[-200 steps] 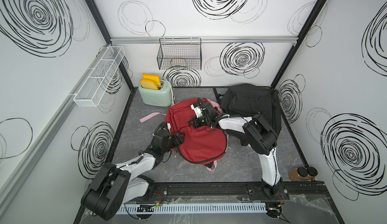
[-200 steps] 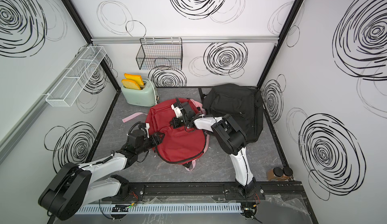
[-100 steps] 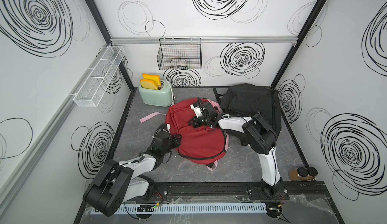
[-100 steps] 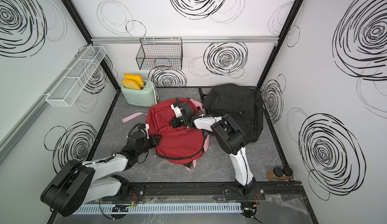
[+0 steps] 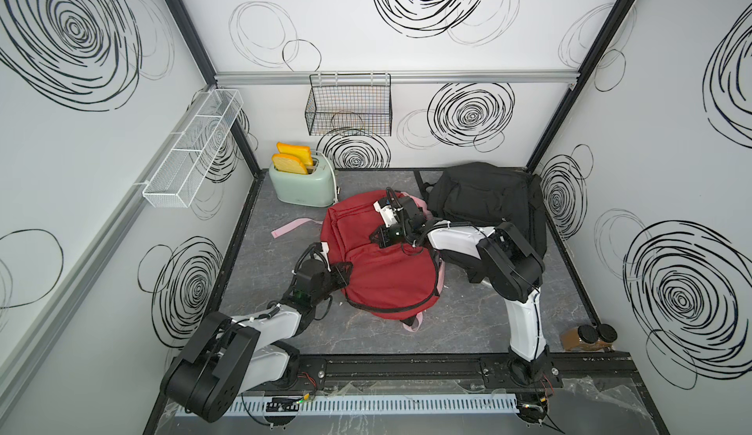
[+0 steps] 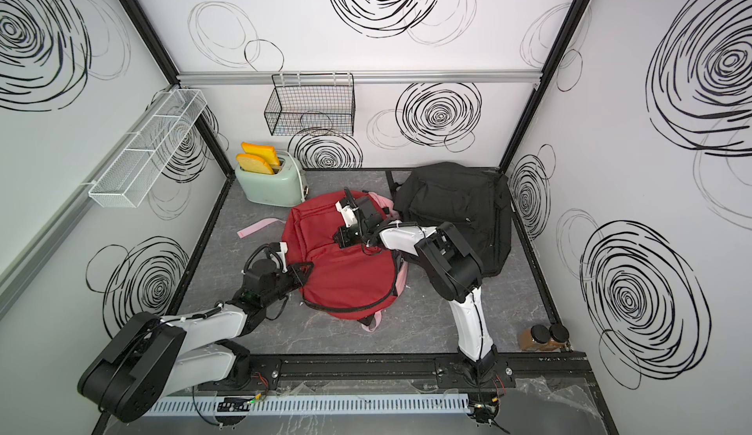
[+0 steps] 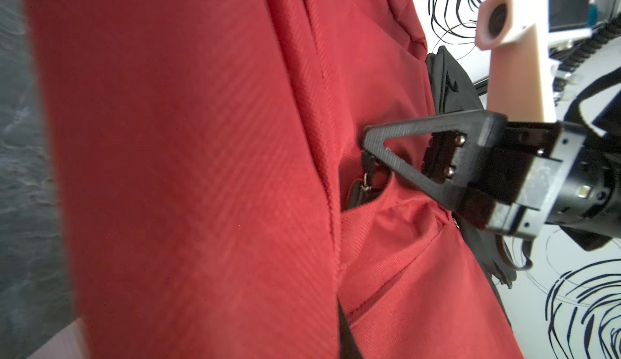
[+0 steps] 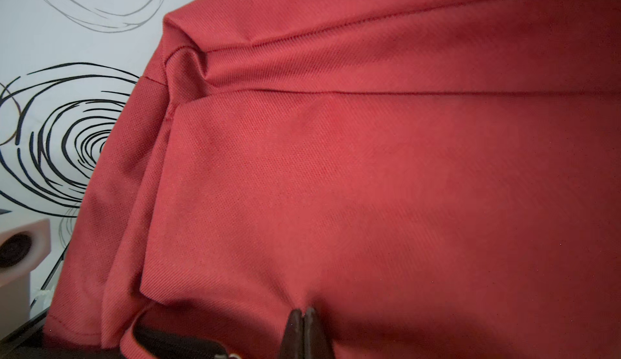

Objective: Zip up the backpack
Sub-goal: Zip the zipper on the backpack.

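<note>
The red backpack (image 5: 386,278) lies flat under the right gripper (image 8: 303,323). That gripper's jaws are pressed together tip to tip against the puckered fabric, and I cannot tell whether anything is pinched between them. The zipper pull (image 7: 361,189) hangs just beside those tips. The bag's side edge sits right at the left gripper (image 5: 345,275), whose jaws are nearly closed on it.
</note>
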`<state>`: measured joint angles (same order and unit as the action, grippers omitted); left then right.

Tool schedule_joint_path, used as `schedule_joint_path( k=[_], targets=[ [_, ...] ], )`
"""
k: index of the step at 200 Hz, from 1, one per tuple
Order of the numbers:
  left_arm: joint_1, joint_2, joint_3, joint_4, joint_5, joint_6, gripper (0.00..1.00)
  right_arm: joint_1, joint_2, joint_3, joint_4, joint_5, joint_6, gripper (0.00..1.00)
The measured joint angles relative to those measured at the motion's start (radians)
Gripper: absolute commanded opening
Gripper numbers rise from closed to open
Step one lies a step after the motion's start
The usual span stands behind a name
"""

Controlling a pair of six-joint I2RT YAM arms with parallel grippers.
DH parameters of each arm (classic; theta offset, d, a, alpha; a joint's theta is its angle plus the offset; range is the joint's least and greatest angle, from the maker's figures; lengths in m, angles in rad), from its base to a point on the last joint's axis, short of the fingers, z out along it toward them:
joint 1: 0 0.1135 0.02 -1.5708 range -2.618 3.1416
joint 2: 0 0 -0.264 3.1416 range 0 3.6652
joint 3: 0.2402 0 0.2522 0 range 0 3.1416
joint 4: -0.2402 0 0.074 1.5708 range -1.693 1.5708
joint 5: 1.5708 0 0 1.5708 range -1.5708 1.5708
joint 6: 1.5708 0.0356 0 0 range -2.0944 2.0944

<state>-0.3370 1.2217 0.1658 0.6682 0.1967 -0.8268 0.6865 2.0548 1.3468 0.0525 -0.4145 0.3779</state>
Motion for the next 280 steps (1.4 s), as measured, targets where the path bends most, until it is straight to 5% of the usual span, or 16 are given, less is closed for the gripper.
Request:
schedule_joint_path(
  k=[280],
  targets=[
    [0.005, 0.003, -0.015, 0.031, 0.002, 0.000, 0.00, -0.081, -0.124, -0.094, -0.091, 0.078, -0.009, 0.00]
  ],
)
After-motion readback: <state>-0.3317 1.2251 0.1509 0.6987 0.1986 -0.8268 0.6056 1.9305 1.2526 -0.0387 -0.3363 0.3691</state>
